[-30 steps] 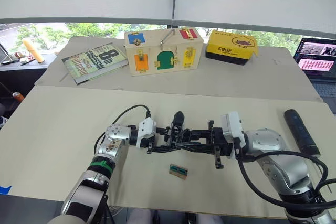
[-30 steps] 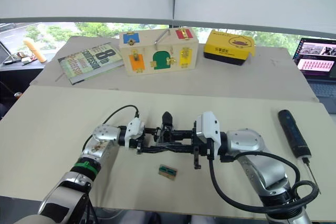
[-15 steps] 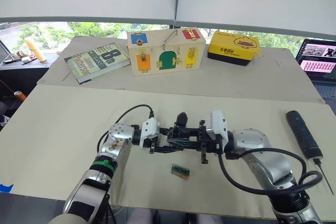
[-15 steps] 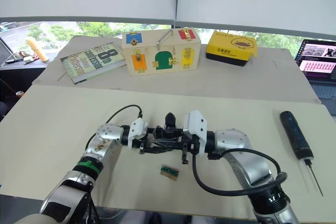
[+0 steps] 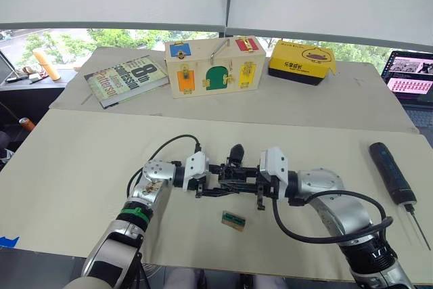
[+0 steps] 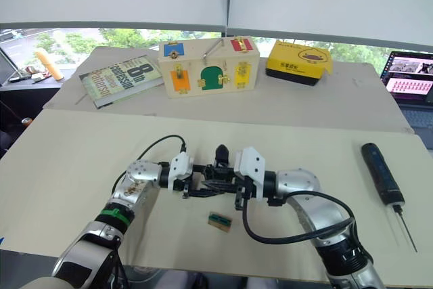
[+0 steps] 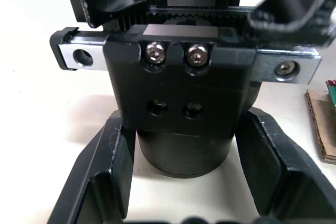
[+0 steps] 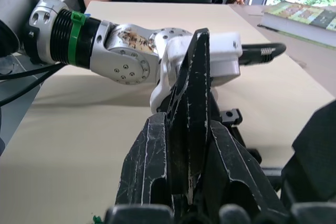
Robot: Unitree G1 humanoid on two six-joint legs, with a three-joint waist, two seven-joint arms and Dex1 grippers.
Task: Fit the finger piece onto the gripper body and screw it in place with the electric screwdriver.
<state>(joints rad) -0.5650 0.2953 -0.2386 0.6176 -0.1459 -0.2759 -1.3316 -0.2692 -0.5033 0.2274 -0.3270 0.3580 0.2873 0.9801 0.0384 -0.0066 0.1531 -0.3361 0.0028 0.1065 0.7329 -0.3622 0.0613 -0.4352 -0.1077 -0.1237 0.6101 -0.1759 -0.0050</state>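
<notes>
The gripper body [image 5: 229, 172], a black blocky assembly with a pointed finger [image 5: 235, 152] sticking up, is held just above the table's middle. My left gripper [image 5: 210, 182] is shut on it; in the left wrist view its fingers [image 7: 116, 161] clamp the body's round base [image 7: 184, 153]. My right gripper [image 5: 247, 182] reaches in from the right, shut on the finger piece [image 8: 192, 77], a black pointed piece standing between its fingers [image 8: 148, 171]. The piece sits right against the body. The electric screwdriver [image 5: 389, 172] lies on the table at the far right, its bit [image 5: 416, 225] pointing toward the front edge.
A small green-and-tan rectangle [image 5: 233, 220] lies just in front of the grippers. On the back table stand a wooden latch box [image 5: 213, 65], a book [image 5: 125, 79] and a yellow box [image 5: 301, 61]. A laptop [image 5: 409, 76] sits at the far right.
My right gripper has moved left with the finger piece, from close by to right up against the gripper body. The left gripper has held the body nearly still.
</notes>
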